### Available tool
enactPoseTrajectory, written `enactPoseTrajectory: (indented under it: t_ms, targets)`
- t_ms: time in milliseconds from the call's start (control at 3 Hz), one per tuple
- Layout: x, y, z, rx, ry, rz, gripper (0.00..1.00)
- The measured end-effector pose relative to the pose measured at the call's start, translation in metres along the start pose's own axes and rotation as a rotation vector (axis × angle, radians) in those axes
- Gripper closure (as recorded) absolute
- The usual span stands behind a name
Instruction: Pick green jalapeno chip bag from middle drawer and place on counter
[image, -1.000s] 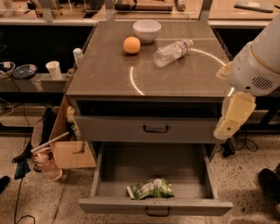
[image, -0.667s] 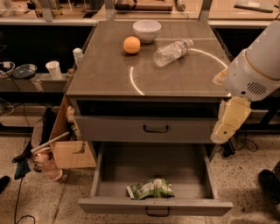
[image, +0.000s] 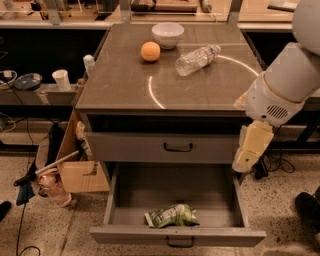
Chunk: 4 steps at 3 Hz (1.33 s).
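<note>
**Gripper (image: 248, 160) hangs off the open drawer's right side; chip bag lies inside**

Gripper and its cream-coloured body point downward, above and just outside the right wall of the middle drawer (image: 177, 235), level with the closed, taller-fronted drawer (image: 150, 147) that sits directly above it. It carries nothing, and I cannot tell whether it is spread or pressed together from this side-on angle. The white arm (image: 287, 82) rises from it up and to the right of the middle drawer.

The middle drawer is pulled fully out, its small black handle (image: 180, 243) on the low front panel. The green jalapeno chip bag (image: 172, 216) lies flat on the floor of that drawer, near the front panel and roughly centred across its width, crinkled, well below and to the left of the gripper and apart from it.

Above the middle drawer, topping the cabinet, is the counter (image: 115, 85), with a thin bright curved line (image: 153, 94) running across it. On that surface, farther back from the middle drawer, a clear water bottle (image: 196, 59) lies on its side, an orange (image: 150, 51) sits to its left, and a white bowl (image: 167, 35) stands just behind the orange.

Left of the middle drawer, on the floor, stands an open cardboard box (image: 82, 175); higher and farther left, a white paper cup (image: 61, 79) sits on a low shelf.
</note>
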<state>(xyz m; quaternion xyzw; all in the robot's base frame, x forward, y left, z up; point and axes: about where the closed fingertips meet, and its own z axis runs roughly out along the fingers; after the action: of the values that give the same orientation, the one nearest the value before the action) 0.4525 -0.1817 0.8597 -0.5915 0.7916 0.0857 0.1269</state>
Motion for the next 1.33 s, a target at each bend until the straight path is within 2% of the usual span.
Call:
enactPoseTrajectory:
  t_ms: [333, 1000, 1333]
  targets:
    - [0.0, 0.003, 0.012, -0.037, 0.01, -0.001, 0.0]
    - [0.003, 0.006, 0.023, -0.031, -0.001, 0.021, 0.0]
    - [0.009, 0.01, 0.046, -0.028, -0.013, 0.059, 0.0]
